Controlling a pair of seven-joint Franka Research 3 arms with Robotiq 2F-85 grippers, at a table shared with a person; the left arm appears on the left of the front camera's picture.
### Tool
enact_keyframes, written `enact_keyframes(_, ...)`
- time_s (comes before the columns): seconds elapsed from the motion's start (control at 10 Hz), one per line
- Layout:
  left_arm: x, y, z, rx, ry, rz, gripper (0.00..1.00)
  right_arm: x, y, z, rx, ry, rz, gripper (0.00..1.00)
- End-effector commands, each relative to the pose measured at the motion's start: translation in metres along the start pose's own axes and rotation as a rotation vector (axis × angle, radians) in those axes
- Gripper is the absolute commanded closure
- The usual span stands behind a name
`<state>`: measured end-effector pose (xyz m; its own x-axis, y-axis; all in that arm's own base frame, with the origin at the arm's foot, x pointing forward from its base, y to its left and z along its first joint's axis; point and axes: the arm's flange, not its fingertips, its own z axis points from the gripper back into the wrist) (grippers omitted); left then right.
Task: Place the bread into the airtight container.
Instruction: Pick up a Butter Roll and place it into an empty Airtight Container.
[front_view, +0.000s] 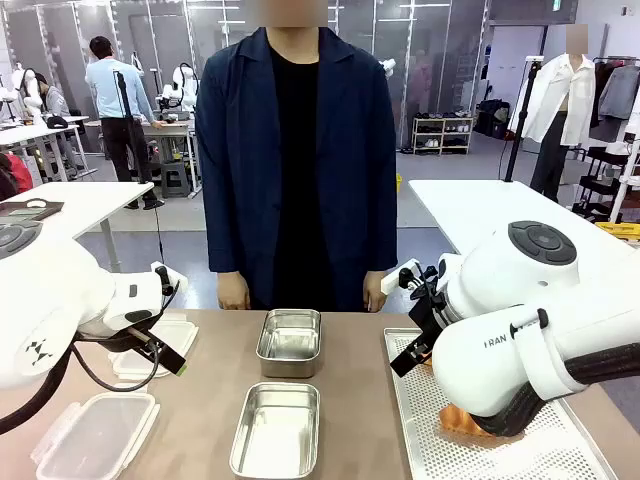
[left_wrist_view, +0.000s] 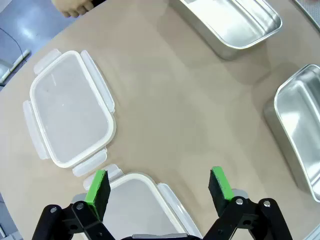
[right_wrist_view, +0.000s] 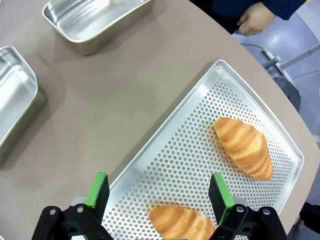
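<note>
Table (front_view: 350, 400): tan top, shared w/ a person at the far side.

1. Nearest robot edge, L side: near lid (front_view: 95, 435), translucent plastic w/ clip flaps, lying flat.
2. Left jaws: open, nothing between the green pads (left_wrist_view: 97, 186). They hang above the near lid; contact cannot be told.
3. Centre: near steel container (front_view: 276, 430), rectangular, empty.
4. R side: perforated tray (front_view: 430, 455), metal, partly under the right arm.
5. Right jaws: open, nothing gripped, positioned over the tray.
6. Bread: two pcs, both on the tray, neither in a container.
   - First croissant (right_wrist_view: 180, 222) lies below the gap between the right pads (right_wrist_view: 220, 190).
   - Second croissant (right_wrist_view: 244, 147) lies farther along the tray, apart from the first.
7. Next row: far steel container (front_view: 289, 340), empty, just beyond the near one w/ a strip of bare table between.
8. Far lid (front_view: 180, 335): same type, lies left of the far container, partly behind the left arm.
9. Far edge: person in dark coat stands facing the robot, arms down. Hand at picture left (front_view: 233, 291) and hand at picture right (front_view: 374, 292) both hang near the table edge, holding nothing.
10. Background: white tables L and R, low shelving unit, another person standing far off at left.
</note>
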<state>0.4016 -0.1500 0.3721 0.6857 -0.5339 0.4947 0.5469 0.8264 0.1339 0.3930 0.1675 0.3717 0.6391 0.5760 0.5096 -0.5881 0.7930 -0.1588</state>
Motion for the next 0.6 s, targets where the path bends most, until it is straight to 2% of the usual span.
enact_keyframes(0.0, 0.0001, -0.0002, 0.0, 0.0, 0.0, 0.0, 0.0, 0.0, 0.0, 0.0, 0.0, 0.0, 0.0, 0.0)
enact_keyframes(0.5, 0.0001, -0.0002, 0.0, 0.0, 0.0, 0.0, 0.0, 0.0, 0.0, 0.0, 0.0, 0.0, 0.0, 0.0)
